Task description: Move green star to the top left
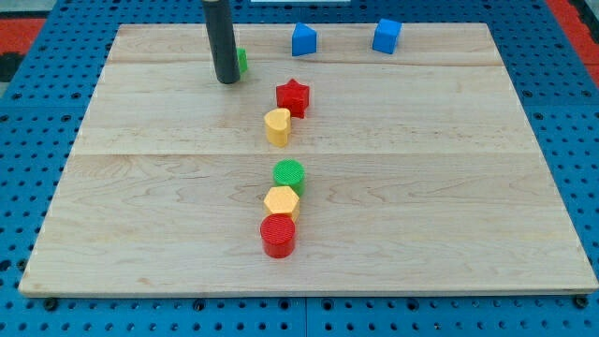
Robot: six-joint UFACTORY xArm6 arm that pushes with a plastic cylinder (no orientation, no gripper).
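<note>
A pale wooden tabletop (449,187) fills most of the view, resting on a blue perforated surface (28,122) that shows around its edges. A dark rod comes down from the view's top, left of centre, and my tip (227,81) meets the wood near the top edge; the arm carries no pincer, so there is no hold to report. Just beside the rod, on the view's right of it, a sliver of the green star (241,62) shows, mostly hidden behind the rod, and whether the two touch cannot be told. Along the top edge to the right sit two blue blocks, one (303,39) near the centre and another (387,36) further right, well apart from each other. Below them, near the middle, a red star (293,96) stands touching a yellow block (277,126) at its lower left. Further down the view, three blocks form a close column: a green cylinder (289,174) on top, a yellow hexagonal block (281,202) in between, and a red cylinder (278,235) lowest.
</note>
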